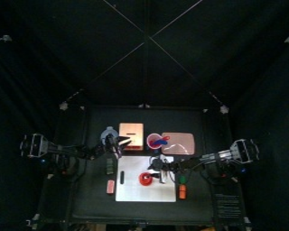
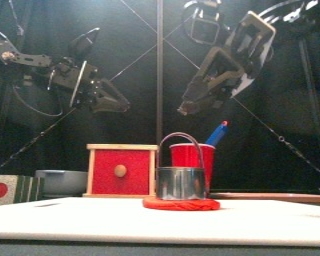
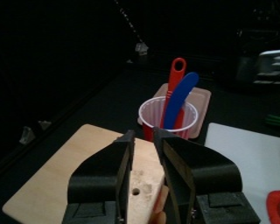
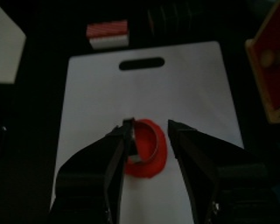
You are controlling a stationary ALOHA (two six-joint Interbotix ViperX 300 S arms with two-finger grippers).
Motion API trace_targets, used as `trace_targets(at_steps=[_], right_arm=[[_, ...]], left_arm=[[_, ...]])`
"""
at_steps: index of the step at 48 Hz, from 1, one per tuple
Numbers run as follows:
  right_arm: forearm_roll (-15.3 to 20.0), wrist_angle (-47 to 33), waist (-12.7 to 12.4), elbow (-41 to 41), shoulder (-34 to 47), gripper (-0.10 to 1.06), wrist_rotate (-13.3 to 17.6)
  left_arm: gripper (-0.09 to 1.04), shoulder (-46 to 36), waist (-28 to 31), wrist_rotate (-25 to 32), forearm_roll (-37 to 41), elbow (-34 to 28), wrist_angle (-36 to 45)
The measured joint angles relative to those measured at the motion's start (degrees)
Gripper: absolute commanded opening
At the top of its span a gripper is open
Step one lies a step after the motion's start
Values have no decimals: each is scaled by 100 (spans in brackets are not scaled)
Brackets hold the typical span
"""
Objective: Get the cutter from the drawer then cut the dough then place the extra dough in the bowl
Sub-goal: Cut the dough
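— Watching the right gripper (image 4: 150, 125) hang above the cutter (image 2: 180, 181), jaws moderately apart with nothing between them, what worries you?

— The cutter stands upright on the dough (image 2: 180, 204), which lies on the white cutting board (image 2: 83, 214). Its thin wire handle arches over a smooth metal ring. If the jaws come down off that arch, I think they would tip the ring or shove it sideways. The board looks slick, so the dough could slide with it.

— And the dough itself?

— It's a flat red disc, soft by the look of it, bulging a little past the cutter's wall. That outer strip is narrow, so a pinch could stretch or tear it. The middle piece might also stick inside the cutter and lift away with it.

— The way to the bowl?

— The blue-grey bowl (image 1: 186, 142) sits behind the board, with the wooden box between it and the red cup (image 3: 171, 118), whose blue and red toy knives stick up. I judge a limp strip carried low could catch on them.

— The other arm?

— The left gripper (image 3: 145, 136) hovers over the pale wooden box (image 2: 123, 171), jaws drawn narrow and empty. The box is matte wood with a glossy red drawer front, which seems closed. It stands apart from the board, so I see little risk there.
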Motion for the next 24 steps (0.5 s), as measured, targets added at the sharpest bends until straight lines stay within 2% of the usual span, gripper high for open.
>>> trace_targets(at_steps=[7,14,21,24], right_arm=[[123,-1591,-299,729,0,77,-79],[299,-2171,-299,870,316,77,-360],[694,-2312,-229,879,703,77,-984],[1011,-2461,-141,888,844,77,-1371]], left_arm=[[68,176,-396,-79,26,0,-290],[68,624,-958,-369,26,-44,-545],[68,1257,-1529,-844,26,-229,-958],[68,1582,-1740,-1020,9,-334,-1107]])
